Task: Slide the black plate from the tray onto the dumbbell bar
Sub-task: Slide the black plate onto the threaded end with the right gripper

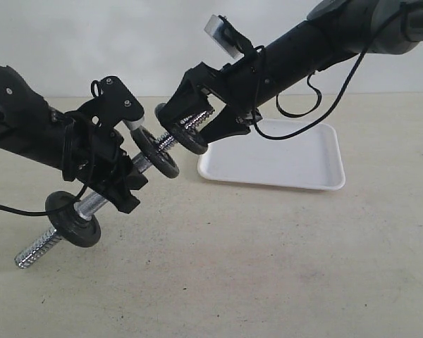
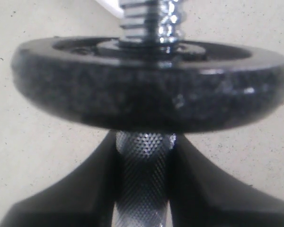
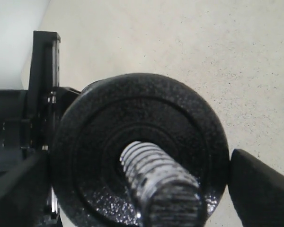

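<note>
Your left gripper point(image 1: 124, 190) clamps the bar point(image 2: 142, 189), a disc point(image 2: 146, 94) just beyond its fingers. Your right gripper point(image 1: 184, 127) straddles the plate point(image 3: 142, 118), fingers wide; grip cannot be told. The tray point(image 1: 317, 179) lies beside them.

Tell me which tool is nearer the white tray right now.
Right. The right tool, at the upper end of the dumbbell bar, hangs just beside the tray; the left tool grips the bar's middle, farther off.

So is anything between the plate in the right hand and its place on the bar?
The black plate in the right hand is already over the threaded end of the dumbbell bar. Further along sits another black disc, next to the left hand; it would limit the slide. Nothing else visible blocks it.
</note>
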### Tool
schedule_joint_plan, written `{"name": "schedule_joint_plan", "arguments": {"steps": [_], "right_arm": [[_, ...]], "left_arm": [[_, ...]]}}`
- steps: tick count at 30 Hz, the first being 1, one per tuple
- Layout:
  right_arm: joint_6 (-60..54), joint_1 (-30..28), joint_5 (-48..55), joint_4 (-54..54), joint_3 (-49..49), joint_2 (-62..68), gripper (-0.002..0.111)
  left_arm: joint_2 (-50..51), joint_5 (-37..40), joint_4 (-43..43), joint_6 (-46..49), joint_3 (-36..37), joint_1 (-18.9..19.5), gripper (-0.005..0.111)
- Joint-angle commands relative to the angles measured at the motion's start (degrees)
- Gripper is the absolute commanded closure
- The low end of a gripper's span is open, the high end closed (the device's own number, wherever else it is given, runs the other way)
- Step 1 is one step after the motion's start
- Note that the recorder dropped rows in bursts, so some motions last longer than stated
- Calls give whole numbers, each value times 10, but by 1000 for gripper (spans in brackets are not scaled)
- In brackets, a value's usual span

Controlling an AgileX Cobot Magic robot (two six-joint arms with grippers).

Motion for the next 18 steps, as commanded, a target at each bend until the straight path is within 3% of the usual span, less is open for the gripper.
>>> {"name": "schedule_joint_plan", "arguments": {"steps": [1,18], "right_arm": [[-19,4,28,39,-4,-12,108],[-6,9,28,122,-4,-12,108]], "left_arm": [[-34,-74,-34,-8,-22,1,102],[-34,-73,-34,-8,-22,1,102]]}}
